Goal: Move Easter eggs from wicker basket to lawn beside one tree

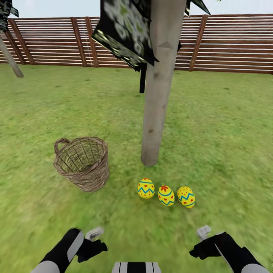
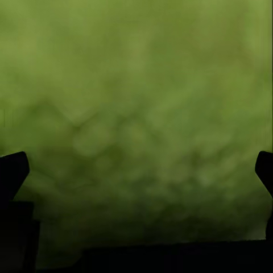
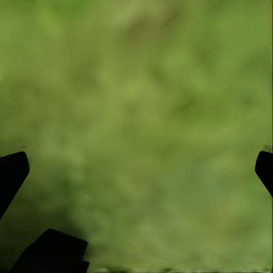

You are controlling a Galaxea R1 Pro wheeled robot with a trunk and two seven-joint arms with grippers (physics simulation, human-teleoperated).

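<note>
Three yellow Easter eggs with blue zigzags and red marks lie in a row on the lawn (image 1: 227,144): one (image 1: 146,188), a second (image 1: 166,195) and a third (image 1: 186,196). They rest just in front of the pale trunk of the tree (image 1: 157,98). The wicker basket (image 1: 82,163) stands to the left, tilted, with nothing visible inside. My left gripper (image 1: 94,237) and right gripper (image 1: 203,235) hang low near me, apart from the eggs. In both wrist views the fingertips (image 2: 14,170) (image 3: 12,170) stand wide apart over bare grass, so both are open.
A reddish-brown slat fence (image 1: 235,43) rings the garden at the back. Dark blocky foliage (image 1: 123,32) hangs beside the trunk. Another leaning trunk (image 1: 11,60) shows at far left. Open grass spreads to the right and behind the tree.
</note>
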